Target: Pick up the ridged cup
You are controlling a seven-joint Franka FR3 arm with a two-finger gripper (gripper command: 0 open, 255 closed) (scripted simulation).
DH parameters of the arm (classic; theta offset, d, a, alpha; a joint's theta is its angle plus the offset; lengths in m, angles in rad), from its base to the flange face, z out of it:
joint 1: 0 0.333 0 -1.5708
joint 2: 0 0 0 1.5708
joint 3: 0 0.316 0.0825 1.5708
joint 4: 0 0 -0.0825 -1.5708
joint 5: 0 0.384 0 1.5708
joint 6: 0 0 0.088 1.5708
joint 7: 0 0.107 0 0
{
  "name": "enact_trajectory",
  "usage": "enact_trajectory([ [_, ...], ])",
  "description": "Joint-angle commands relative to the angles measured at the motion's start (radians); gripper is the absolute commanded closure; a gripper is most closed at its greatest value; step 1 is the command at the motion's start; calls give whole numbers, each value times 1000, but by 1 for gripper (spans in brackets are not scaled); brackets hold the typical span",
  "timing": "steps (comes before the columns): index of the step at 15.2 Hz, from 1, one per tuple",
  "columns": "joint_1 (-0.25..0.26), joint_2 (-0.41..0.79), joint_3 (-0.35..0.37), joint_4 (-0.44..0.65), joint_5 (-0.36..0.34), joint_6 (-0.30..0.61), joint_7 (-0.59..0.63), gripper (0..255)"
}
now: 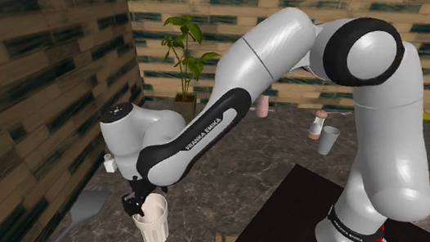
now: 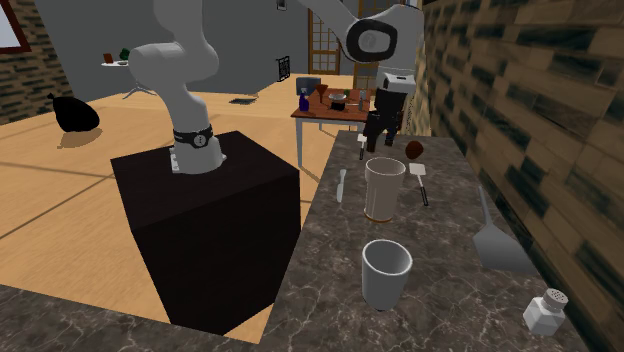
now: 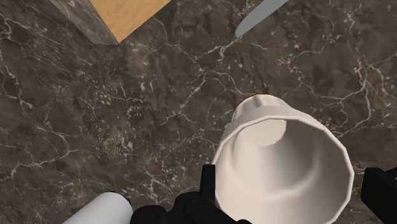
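The ridged cup is cream-coloured and stands upright on the dark marble counter, near its edge at the shoulder view's lower left. In the second exterior view the same cup stands mid-counter. My black gripper hangs at the cup's rim, fingers pointing down. In the wrist view the gripper is open. One finger is just outside the rim of the cup and the other shows at the far side, so the cup's mouth lies between them. Neither finger clasps it.
A plain grey cup stands nearer the second exterior camera, with a salt shaker and a flat spatula beside the wall. A knife and a small spatula flank the ridged cup. The black stand adjoins the counter.
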Motion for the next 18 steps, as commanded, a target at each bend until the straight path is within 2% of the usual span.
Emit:
enact_trajectory([
  [1, 37, 76, -11, 69, -30, -6, 36, 0],
  [4, 95, 195, -30, 200, -64, -32, 72, 0],
  [5, 101, 207, -32, 213, -66, -34, 74, 0],
  [14, 117, 274, -55, 214, -96, 29, 95, 0],
  [15, 116, 275, -55, 216, -96, 28, 94, 255],
  [18, 117, 276, -56, 217, -96, 28, 94, 255],
])
